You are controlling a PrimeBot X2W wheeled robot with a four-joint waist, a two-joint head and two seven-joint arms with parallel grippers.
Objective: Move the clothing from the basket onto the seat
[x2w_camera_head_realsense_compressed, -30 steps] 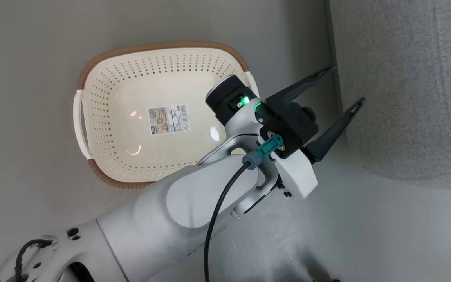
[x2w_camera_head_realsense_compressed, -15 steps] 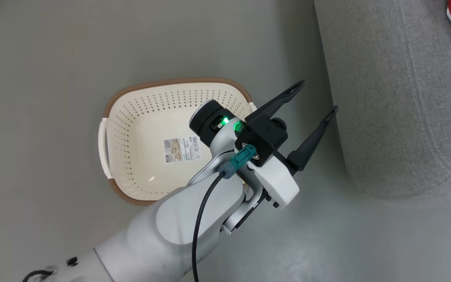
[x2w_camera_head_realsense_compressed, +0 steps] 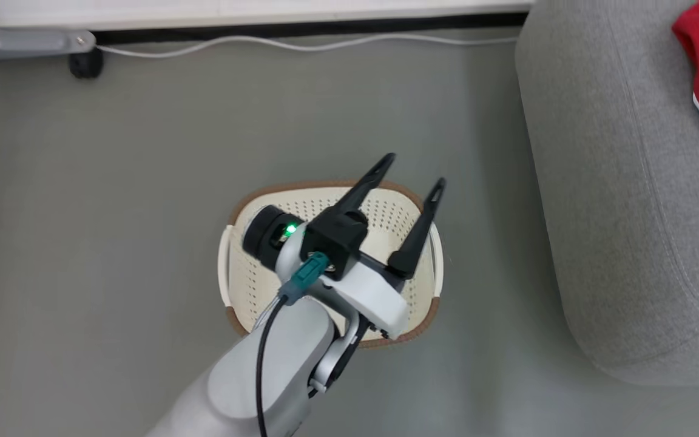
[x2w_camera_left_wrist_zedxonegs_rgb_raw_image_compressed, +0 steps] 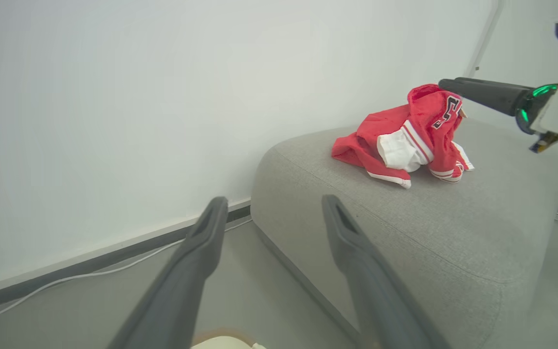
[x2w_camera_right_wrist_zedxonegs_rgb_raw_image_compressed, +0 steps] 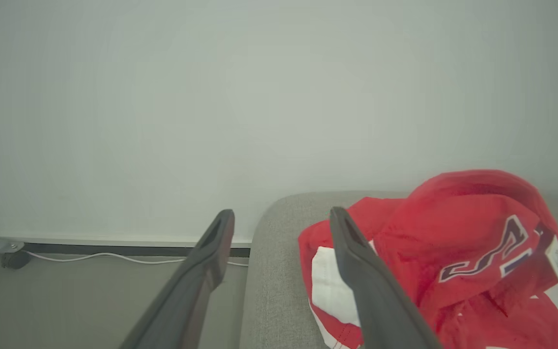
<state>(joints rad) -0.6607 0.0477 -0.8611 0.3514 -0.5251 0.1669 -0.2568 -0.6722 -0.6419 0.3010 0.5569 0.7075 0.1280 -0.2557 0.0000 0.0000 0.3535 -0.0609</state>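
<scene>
The clothing [x2w_camera_left_wrist_zedxonegs_rgb_raw_image_compressed: 405, 140] is seen heaped on the seat [x2w_camera_left_wrist_zedxonegs_rgb_raw_image_compressed: 405, 232] as a crumpled red pile with white trim and lettering, near the end closest to the wall. The basket [x2w_camera_head_realsense_compressed: 246, 291] is set on the floor just beside the seat. The left gripper [x2w_camera_head_realsense_compressed: 415, 170] is held above the basket, its fingers spread wide and released. The right gripper [x2w_camera_right_wrist_zedxonegs_rgb_raw_image_compressed: 281, 213] is likewise spread apart, close by the pile; whether it touches the fabric cannot be told.
</scene>
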